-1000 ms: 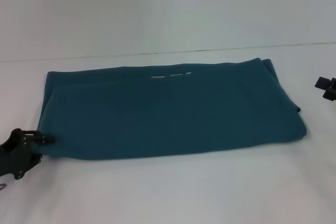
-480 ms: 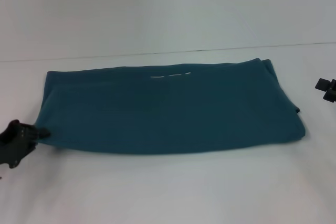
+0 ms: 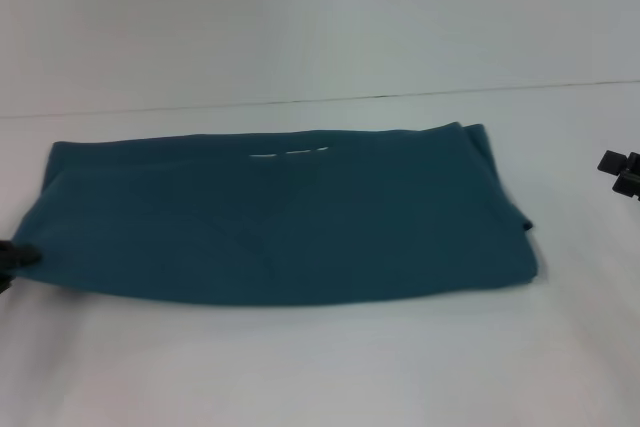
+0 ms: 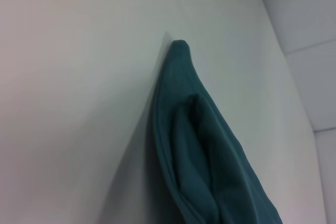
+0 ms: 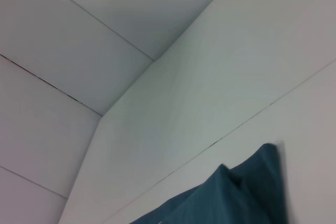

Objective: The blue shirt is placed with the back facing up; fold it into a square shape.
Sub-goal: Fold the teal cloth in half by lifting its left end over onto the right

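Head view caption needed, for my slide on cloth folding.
Left gripper at the near-left corner of the folded blue shirt on the white table; right gripper parked at right.

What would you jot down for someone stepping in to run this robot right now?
Left gripper: at the head view's left edge, at the near left corner of the blue shirt; apparently gripping it, fingers not clear.
Right gripper: off to the right, apart from the shirt, idle.
The shirt lies on the white table as a long flat band, already folded lengthwise; a little white shows at its far edge.
Over the last second the whole band has been dragged toward the left.
Left to do: fold the band across its length into a square.
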`<state>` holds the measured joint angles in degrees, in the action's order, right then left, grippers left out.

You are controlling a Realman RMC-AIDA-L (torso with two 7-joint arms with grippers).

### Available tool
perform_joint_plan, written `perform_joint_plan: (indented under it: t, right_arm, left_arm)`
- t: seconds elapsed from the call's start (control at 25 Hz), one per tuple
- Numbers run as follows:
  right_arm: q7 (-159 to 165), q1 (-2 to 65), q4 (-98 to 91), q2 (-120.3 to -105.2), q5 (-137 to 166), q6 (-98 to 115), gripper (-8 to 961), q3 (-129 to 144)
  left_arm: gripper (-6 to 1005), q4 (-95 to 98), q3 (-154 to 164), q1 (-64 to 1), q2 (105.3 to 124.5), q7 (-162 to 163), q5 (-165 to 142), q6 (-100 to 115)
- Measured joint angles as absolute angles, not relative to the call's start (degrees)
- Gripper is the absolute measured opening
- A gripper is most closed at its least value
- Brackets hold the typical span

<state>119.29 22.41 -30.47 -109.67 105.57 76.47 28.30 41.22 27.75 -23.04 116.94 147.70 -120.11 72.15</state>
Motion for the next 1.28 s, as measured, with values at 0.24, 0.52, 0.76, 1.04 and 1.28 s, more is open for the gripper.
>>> perform_joint_plan:
  t: [0.24, 0.52, 0.76, 1.04, 1.28]
  right_arm:
    - [119.31, 22.34, -30.41, -109.73, 105.58, 76.39, 654, 28.3]
    - [119.4, 22.5, -30.41, -109.65, 105.56, 76.24, 654, 28.61]
    - [119.2, 22.57, -30.4, -109.71, 105.55, 76.22, 654, 28.74]
    - [118.87, 22.59, -30.36, -109.86, 105.57, 76.26, 655, 28.83]
    - [118.81, 22.71, -30.32, -109.88, 105.6, 76.48, 655, 28.85]
  left_arm:
    - [34, 42.33, 24.47, -21.1, 116.33, 147.59, -121.86, 72.32]
    - [33, 43.1, 22.27, -22.31, 115.72, 147.8, -125.82, 73.42]
    - [34, 46.24, 22.37, -26.42, 115.63, 146.47, -123.09, 81.72]
    - [33, 52.6, 23.4, -34.35, 114.76, 150.35, -122.69, 88.59]
    - [34, 53.58, 28.59, -42.12, 113.57, 152.37, -121.96, 91.01]
